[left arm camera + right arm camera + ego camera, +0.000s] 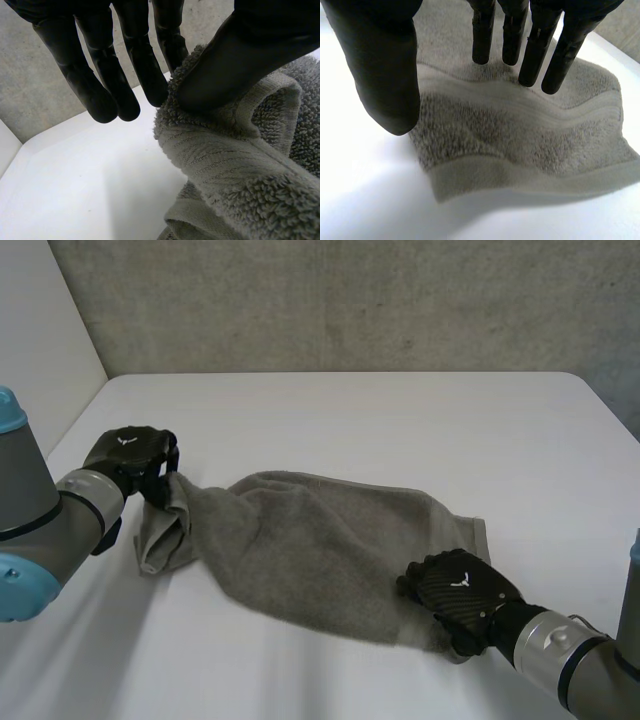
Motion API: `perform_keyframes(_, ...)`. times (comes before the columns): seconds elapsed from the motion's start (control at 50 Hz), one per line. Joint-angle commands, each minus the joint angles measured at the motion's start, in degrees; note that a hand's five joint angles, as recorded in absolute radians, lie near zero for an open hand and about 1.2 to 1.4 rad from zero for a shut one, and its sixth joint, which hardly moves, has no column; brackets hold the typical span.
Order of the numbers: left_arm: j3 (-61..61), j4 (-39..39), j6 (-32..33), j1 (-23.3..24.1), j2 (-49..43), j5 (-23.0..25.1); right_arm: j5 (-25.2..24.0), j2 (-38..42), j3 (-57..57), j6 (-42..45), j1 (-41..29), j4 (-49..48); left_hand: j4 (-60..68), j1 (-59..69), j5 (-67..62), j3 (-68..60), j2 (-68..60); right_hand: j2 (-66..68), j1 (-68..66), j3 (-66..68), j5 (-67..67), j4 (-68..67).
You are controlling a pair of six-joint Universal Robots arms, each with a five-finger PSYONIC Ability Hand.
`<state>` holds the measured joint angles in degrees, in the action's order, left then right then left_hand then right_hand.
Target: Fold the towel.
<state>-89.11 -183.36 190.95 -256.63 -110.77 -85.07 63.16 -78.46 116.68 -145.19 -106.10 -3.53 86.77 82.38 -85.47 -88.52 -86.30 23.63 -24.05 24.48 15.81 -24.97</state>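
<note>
Towel (pixel 320 540) lies on the white surface (pixel 400 420), near the middle and a bit closer to the robot. It is grey and fluffy. It is stretched out long from one side to the other, with bumps and wrinkles in it. Its left end is bunched up and lifted a little. Its right end lies flat.

The left hand (pixel 130 455) is at the towel's left end. In the left wrist view, the thumb (pixel 235 65) presses on the towel's edge, and one of the fingers (pixel 167 45) sits on the other side of that edge. So the towel is pinched between them. The other fingers are straight and hold nothing. Below the pinch the towel hangs in a fold, with a smooth band along its hem.

The right hand (pixel 460 590) is at the towel's near right corner. In the right wrist view its fingers are straight and spread out over the towel. Its thumb is off to the side, over the bare surface. This hand grips nothing. I cannot tell if the fingertips touch the towel. The corner under the palm lies flat, and a pale band runs across it.

The two hands are well apart, one at each end of the towel.
</note>
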Motion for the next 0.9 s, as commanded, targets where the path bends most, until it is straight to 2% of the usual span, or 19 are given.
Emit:
perform_keyframes(0.02, -0.27, -0.59, 0.03, 0.35, 0.03, -0.01, 1.17, 3.58, -0.05, 1.57, -0.69, -0.87, -6.77, -2.38, 15.47, 8.52, 6.3, 4.96, -4.54, 4.1, 2.78, -3.62)
perform_keyframes(0.06, -0.36, -1.12, 0.03, 0.26, 0.03, 0.08, 2.31, 4.11, -0.05, 1.66, -0.69, -2.79, -6.77, -2.38, 15.47, 8.52, 6.3, 14.48, -14.06, 13.63, 12.3, -13.14)
perform_keyframes(0.08, -0.36, -1.12, 0.03, 0.26, 0.03, 0.08, 2.32, 4.11, -0.05, 1.66, -0.69, -2.8, -6.77, -2.38, 15.47, 8.52, 6.3, 14.54, -14.12, 13.69, 12.37, -13.21)
perform_keyframes(0.12, -0.45, -1.21, 0.03, 0.34, 0.03, -0.01, 4.85, 4.28, -0.13, 1.66, -0.69, -5.69, -6.77, -2.38, 15.47, 8.52, 6.3, 31.28, -30.86, 30.43, 29.11, -29.95)
perform_keyframes(0.18, -0.45, -1.21, 0.03, 0.35, 0.03, -0.01, 6.18, 4.37, -0.4, 1.66, -0.69, -6.67, -6.77, -2.38, 15.47, 8.52, 6.3, 36.92, -36.5, 36.06, 34.74, -35.58)
perform_keyframes(0.26, -0.54, -1.21, 0.03, 0.35, 0.03, 0.08, 8.55, 6.12, -1.71, 1.66, -0.69, -7.72, -6.77, -2.38, 15.47, 8.52, 6.3, 56.29, -55.87, 55.44, 54.12, -54.96)
perform_keyframes(0.4, -0.45, -1.12, -0.14, 0.43, 0.2, 0.08, 9.17, 3.85, -5.32, -0.54, -0.52, -7.81, -6.77, -2.38, 15.47, 8.52, 6.3, 56.37, -55.95, 55.52, 54.19, -55.03)
perform_keyframes(0.44, -0.54, -1.12, -0.14, 0.52, 0.29, 0.08, 8.82, -0.35, -8.29, -3.42, -0.95, -6.68, -6.77, -2.38, 15.47, 8.52, 6.3, 56.37, -55.95, 55.52, 54.19, -55.03)
perform_keyframes(0.52, -0.62, -1.03, -0.23, 0.52, 0.56, 0.08, 8.2, -1.52, -12.17, -8.53, -1.04, -3.77, -6.77, -2.38, 15.47, 8.52, 6.3, 56.37, -55.95, 55.52, 54.19, -55.03)
perform_keyframes(0.56, -0.62, -1.03, -0.23, 0.61, 0.64, 0.08, 7.15, -1.6, -14.81, -11.61, -0.96, -1.22, -6.77, -2.38, 15.47, 8.52, 6.3, 56.37, -55.95, 55.52, 54.19, -55.03)
perform_keyframes(0.6, -0.62, -1.03, -0.23, 0.78, 0.73, 0.08, 2.78, -0.99, -21.28, -17.56, -0.43, 6.3, -6.77, -2.38, 15.47, 8.52, 6.3, 56.37, -55.95, 55.52, 54.19, -55.03)
perform_keyframes(0.62, -0.62, -1.03, -0.23, 0.79, 0.73, 0.08, 2.76, -0.99, -21.31, -17.59, -0.43, 6.34, -6.77, -2.38, 15.47, 8.52, 6.3, 56.37, -55.95, 55.52, 54.19, -55.03)
perform_keyframes(0.66, -0.62, -1.03, -0.23, 1.05, 0.64, 0.17, -0.75, 3.37, -28.31, -21.18, 0.01, 13.69, -6.77, -2.38, 15.47, 8.52, 6.3, 56.37, -55.95, 55.52, 54.19, -55.03)
perform_keyframes(0.72, -0.54, -1.03, -0.23, 1.05, 0.64, 0.17, -1.2, 7.27, -32.39, -21.45, 0.01, 16.36, -6.77, -2.38, 15.47, 8.52, 6.3, 56.37, -55.95, 55.52, 54.19, -55.03)
perform_keyframes(0.76, -0.19, -1.03, -0.23, 1.05, 0.12, 0.08, -0.15, 14.8, -40.61, -21.37, 0.01, 20.47, -6.77, -2.38, 15.47, 8.52, 6.3, 56.37, -55.95, 55.52, 54.19, -55.03)
perform_keyframes(0.82, 0.25, -1.12, -0.14, 1.31, -0.49, 0.08, 1.17, 21.74, -47.91, -21.81, 1.06, 23.38, -6.77, -2.38, 15.47, 8.52, 6.3, 56.37, -55.95, 55.52, 54.19, -55.03)
perform_keyframes(0.84, 0.25, -1.12, -0.14, 1.31, -0.5, 0.08, 1.17, 21.77, -47.95, -21.81, 1.07, 23.39, -6.77, -2.38, 15.47, 8.52, 6.3, 56.37, -55.95, 55.52, 54.19, -55.03)
perform_keyframes(0.88, 0.87, -1.12, 0.03, 1.4, -1.81, 0.08, 3.18, 28.68, -55.03, -22.33, 2.03, 26.63, -6.77, -2.38, 15.47, 8.52, 6.3, 56.37, -55.95, 55.52, 54.19, -55.03)
perform_keyframes(0.9, 0.87, -1.12, 0.03, 1.4, -1.82, 0.08, 3.19, 28.72, -55.06, -22.33, 2.03, 26.64, -6.77, -2.38, 15.47, 8.52, 6.3, 56.37, -55.95, 55.52, 54.19, -55.03)
